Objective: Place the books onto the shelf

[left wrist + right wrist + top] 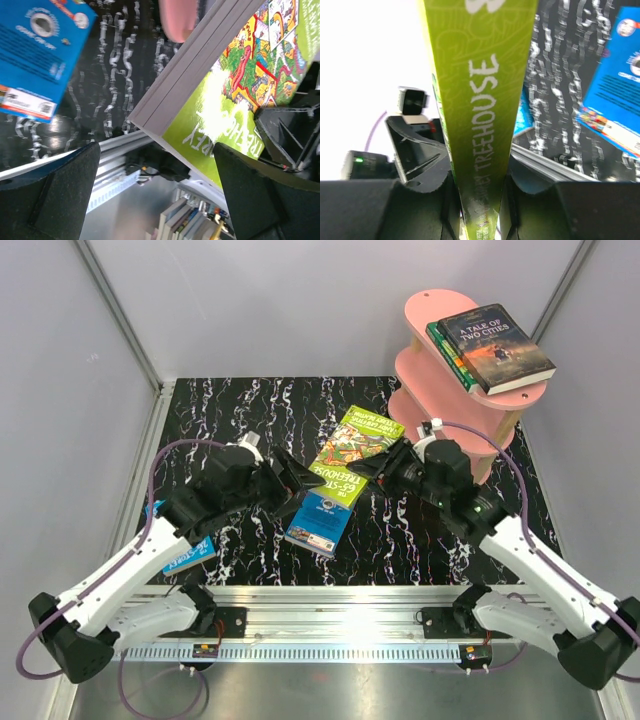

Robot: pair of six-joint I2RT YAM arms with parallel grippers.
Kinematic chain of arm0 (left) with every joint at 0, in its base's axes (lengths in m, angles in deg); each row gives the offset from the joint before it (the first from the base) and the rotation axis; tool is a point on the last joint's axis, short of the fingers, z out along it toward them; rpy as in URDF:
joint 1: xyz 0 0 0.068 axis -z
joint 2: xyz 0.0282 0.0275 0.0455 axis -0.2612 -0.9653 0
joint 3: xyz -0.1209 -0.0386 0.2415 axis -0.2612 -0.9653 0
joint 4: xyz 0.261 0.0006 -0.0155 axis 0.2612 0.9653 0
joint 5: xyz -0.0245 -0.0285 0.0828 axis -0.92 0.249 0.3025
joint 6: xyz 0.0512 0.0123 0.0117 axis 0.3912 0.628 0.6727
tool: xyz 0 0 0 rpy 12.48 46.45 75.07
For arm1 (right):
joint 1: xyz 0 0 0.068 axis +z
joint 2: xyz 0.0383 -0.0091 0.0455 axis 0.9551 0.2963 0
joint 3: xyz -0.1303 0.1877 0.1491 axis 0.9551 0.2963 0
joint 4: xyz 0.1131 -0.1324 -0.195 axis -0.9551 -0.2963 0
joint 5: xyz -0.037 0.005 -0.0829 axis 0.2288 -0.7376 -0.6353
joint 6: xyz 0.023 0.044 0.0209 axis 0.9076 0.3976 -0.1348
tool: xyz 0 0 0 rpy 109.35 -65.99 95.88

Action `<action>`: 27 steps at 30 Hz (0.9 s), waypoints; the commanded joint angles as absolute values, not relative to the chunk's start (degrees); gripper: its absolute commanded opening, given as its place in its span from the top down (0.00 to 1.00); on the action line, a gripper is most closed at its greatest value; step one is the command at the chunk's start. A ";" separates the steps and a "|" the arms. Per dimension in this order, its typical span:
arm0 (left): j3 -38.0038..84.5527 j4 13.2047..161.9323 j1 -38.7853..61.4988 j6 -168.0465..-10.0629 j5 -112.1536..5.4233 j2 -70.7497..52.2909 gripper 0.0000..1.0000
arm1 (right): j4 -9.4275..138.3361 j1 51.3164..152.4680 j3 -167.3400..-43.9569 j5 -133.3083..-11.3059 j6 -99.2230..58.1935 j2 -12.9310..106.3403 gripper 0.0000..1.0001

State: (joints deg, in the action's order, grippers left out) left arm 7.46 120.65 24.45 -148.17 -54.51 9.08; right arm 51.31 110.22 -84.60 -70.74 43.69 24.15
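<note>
**R arm has Treehouse bk; next: over to L arm**
Right gripper (380, 462) is clamped on one edge of the thin green-yellow cartoon "Treehouse" paperback (352, 448). The bk looks lifted off the table and sticks out to the gripper's left. Left gripper (292, 480) is spread wide just beside the bk's free end, holding nothing. The small pink three-tier shelf w/ wooden posts (425, 312) is close behind-right of the right gripper. Its top tier carries a dark grey "A Tale of Two Cities" paperback (497, 345), overhanging. Tip: bring L arm in to take the bk's free end, raise before swinging, level the bk, clear the rim, don't nudge that stack.
</note>
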 commanded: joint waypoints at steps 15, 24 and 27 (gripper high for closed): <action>19.21 118.85 44.88 -160.53 -26.22 -0.79 0.48 | 82.19 110.30 -64.73 -80.90 77.52 2.46 1.00; 26.42 122.28 45.77 -159.57 -24.45 -8.08 0.74 | 74.72 110.38 -65.08 -81.97 81.13 -5.81 1.00; 28.88 121.58 45.77 -157.29 -24.89 -10.98 0.92 | 73.66 110.30 -66.57 -81.01 80.08 -6.78 1.00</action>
State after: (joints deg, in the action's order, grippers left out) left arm 27.16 117.09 46.68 -161.20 -30.67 -6.92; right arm 62.44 109.78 -61.85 -83.76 76.72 -3.37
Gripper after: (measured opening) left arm 0.305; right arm 0.339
